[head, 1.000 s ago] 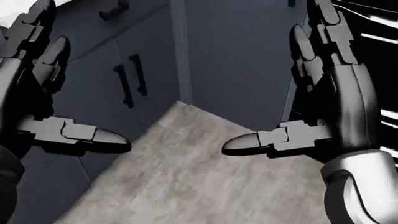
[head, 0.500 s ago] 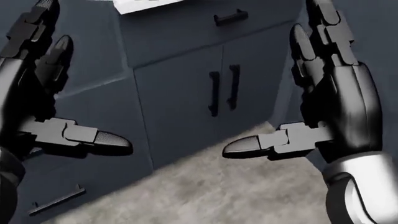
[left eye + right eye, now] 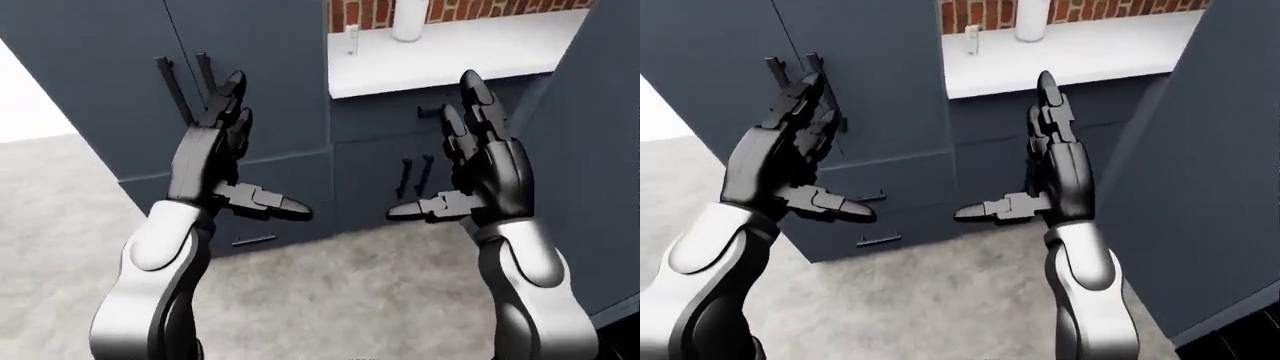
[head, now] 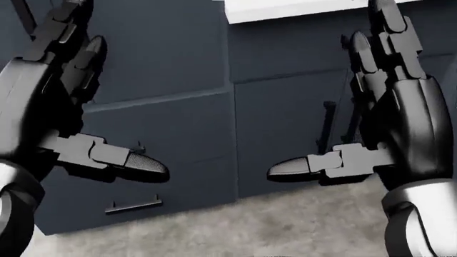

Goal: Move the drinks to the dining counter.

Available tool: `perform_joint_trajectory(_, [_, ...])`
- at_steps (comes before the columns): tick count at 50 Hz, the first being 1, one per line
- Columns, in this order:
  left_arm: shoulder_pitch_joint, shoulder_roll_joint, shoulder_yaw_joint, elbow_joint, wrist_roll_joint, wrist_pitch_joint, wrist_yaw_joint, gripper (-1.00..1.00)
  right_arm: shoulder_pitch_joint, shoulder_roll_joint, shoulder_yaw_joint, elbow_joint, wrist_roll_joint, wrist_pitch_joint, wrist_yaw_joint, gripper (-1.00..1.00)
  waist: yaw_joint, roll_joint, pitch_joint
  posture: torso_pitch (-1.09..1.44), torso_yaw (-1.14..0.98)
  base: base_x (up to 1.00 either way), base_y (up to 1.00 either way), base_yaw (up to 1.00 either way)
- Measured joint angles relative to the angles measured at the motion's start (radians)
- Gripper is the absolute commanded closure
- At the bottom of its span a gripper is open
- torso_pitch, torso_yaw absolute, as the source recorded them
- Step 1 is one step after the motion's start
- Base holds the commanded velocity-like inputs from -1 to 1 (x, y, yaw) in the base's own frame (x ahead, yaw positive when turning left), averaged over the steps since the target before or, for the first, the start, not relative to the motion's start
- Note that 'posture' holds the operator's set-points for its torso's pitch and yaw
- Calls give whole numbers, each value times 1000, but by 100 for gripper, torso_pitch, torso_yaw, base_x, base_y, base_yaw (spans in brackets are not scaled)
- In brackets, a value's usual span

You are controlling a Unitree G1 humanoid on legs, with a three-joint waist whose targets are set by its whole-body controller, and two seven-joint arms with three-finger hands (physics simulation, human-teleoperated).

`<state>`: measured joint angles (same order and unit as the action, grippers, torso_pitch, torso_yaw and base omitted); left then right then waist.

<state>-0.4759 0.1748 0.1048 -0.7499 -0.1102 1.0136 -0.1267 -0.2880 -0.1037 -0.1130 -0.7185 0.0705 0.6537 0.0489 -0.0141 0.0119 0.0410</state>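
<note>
Head view is swinging across the dark cabinets (image 4: 186,134): a white counter (image 3: 450,52) is appearing at twelve o'clock. Left hand (image 3: 225,161) and right hand (image 3: 470,172) are hanging splayed, empty; drinks not showing, so the robot is probably walking.

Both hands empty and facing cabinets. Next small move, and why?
Probably step toward the white counter. Left hand and right hand are open and hold nothing; the only drink-like item is a white container up there, too cropped to identify.
</note>
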Motion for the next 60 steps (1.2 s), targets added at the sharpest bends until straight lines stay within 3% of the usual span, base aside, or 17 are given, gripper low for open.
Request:
perform_joint_trajectory(2, [6, 2, 0, -10, -9, 7, -7, -100, -1, 4, -3, -3, -7, 5, -5, -100, -6, 41, 17, 0, 0, 0, 0, 100])
perform_joint_trajectory(4, [6, 7, 18, -14, -6, 17, -4, -100, -10, 6, 10, -7, -3, 7, -1, -100, 2, 80, 7, 0, 0, 0, 0, 100])
perform_joint_trajectory(10, [16, 15, 51, 1, 28, 25, 21, -100, -12, 14, 50, -1, 26, 8, 30, -100, 65, 19, -21, 0, 0, 0, 0, 100])
perform_joint_trajectory(14, [15, 16, 54, -19, 31, 8, 20, -100, -20, 14, 53, -26, 21, 8, 30, -100, 50, -31, 8, 0, 0, 0, -5, 0])
perform_joint_trajectory(15, [14, 14, 49, -15, 29, 8, 19, -100, -14, 15, 49, -29, 22, 8, 30, -100, 47, -30, 12, 0, 0, 0, -77, 0])
perform_joint_trajectory(18, [13, 12, 35, 1, 23, 18, 14, -100, -11, 12, 40, -20, 17, 16, 29, -100, 43, 34, -4, 0, 0, 0, -100, 0])
perform_joint_trajectory(20, [9, 12, 33, -1, 21, 16, 11, -100, -8, 13, 39, -24, 16, 17, 30, -100, 47, 45, -13, 0, 0, 0, -100, 0])
perform_joint_trajectory(28, [7, 13, 37, 9, 30, 16, 12, -100, -11, 13, 48, -16, 17, 22, 44, -100, 62, 2, 1, 0, 0, 0, -100, 0])
perform_joint_trajectory(34, [4, 4, 31, -7, 31, 7, 10, -100, -13, 9, 41, -31, 11, 14, 43, -100, 47, -76, -7, 0, 0, 0, -100, 0])
perform_joint_trajectory(36, [17, -5, 9, 2, 22, 13, 2, -100, 5, 9, 27, -15, 4, 16, 38, -100, 24, -76, 10, 0, 0, 0, -90, 0])
perform_joint_trajectory(40, [16, 2, 20, 9, 17, 21, -2, -100, -12, 12, 37, -25, -1, 19, 34, -100, 21, -89, -2, 0, 0, 0, -9, 0])
perform_joint_trajectory(48, [12, 2, 20, -6, 20, -7, 2, -100, -7, 15, 38, -28, 1, -9, 38, -100, 3, -26, 22, 0, 0, 0, 0, 0])
perform_joint_trajectory(51, [12, 8, 29, -5, 22, -11, 3, -100, -16, 19, 48, -23, 1, -16, 41, -100, 24, -6, -1, 0, 0, 0, 0, 0])
perform_joint_trajectory(53, [24, 6, 39, -5, 27, -10, 6, -100, -9, 22, 60, -24, 4, -21, 46, -100, 29, -25, 27, 0, 0, 0, 0, 0])
perform_joint_trajectory(56, [26, 6, 31, 4, 26, 1, 5, -100, -1, 20, 58, -13, -4, -12, 49, -100, 62, -57, 42, 0, 0, 0, 0, 0])
perform_joint_trajectory(58, [34, -9, 18, 4, 22, -4, 2, -100, 4, 10, 49, -1, -16, -12, 47, -100, 38, -61, 61, 0, 0, 0, 0, 0])
perform_joint_trajectory(60, [49, -10, 4, 19, 13, 1, -6, -100, 12, 14, 47, 14, -32, -11, 44, -100, 11, -64, 52, 0, 0, 0, 0, 0])
